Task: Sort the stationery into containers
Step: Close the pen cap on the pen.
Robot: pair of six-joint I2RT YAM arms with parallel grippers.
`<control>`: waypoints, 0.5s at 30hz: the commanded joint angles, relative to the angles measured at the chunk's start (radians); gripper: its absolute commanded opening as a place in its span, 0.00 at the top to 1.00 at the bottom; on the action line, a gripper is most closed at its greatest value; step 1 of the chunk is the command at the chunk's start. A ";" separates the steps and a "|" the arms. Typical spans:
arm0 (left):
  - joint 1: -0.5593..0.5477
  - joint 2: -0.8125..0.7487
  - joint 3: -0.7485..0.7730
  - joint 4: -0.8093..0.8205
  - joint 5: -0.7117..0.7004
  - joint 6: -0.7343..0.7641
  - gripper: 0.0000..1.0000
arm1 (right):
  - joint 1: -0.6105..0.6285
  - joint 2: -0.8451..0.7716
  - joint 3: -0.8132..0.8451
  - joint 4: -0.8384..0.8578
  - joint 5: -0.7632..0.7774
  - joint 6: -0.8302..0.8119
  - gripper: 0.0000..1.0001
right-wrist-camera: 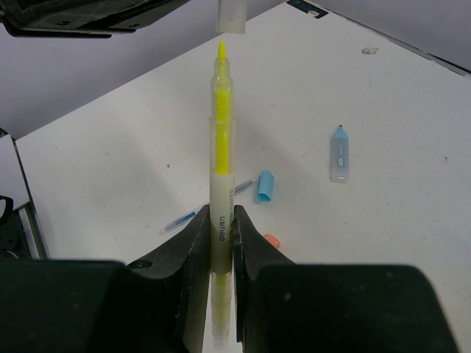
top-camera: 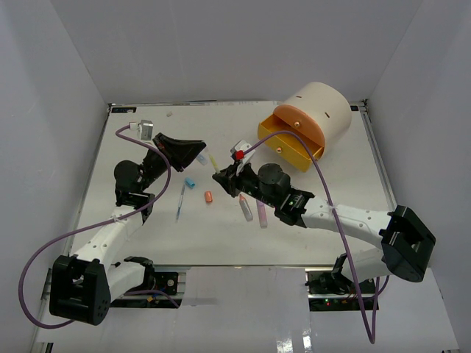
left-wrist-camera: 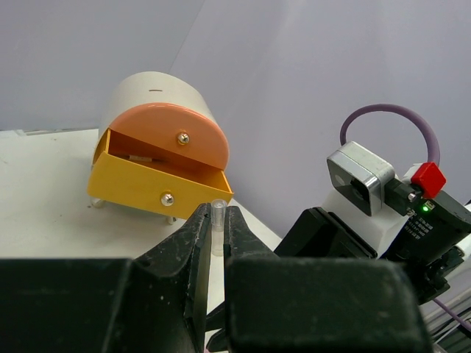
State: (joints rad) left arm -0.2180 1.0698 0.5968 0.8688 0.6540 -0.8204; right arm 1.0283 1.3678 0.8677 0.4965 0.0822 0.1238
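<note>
Right hand [right-wrist-camera: 221, 220] clenched low on the uncapped yellow marker [right-wrist-camera: 222, 132] over mid-bench [top-camera: 221, 243], left hand [left-wrist-camera: 218, 220] pinching its clear cap [left-wrist-camera: 218, 209] just off the tip; both judged light, stiff, slick plastic, so hold barrel firmly, cap gently.

A white table [top-camera: 221, 243] fills the middle of the scene, boxed in by three plain, pale grey walls: one on the left [top-camera: 44, 147], one at the far side [top-camera: 235, 44] and one on the right [top-camera: 434, 110]. The light is soft and even, with only faint shadows on the tabletop. Near the front edge lies a glossy white surface [top-camera: 243, 323] that shows blurred reflections.
</note>
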 commanded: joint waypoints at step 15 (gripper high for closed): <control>0.000 0.001 -0.008 0.042 0.009 -0.045 1.00 | 0.006 0.007 0.048 0.043 -0.002 0.004 0.92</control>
State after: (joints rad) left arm -0.2180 1.0721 0.5968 0.8799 0.6548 -0.8516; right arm 1.0283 1.3678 0.8700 0.4965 0.0780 0.1238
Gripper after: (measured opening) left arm 0.189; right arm 0.187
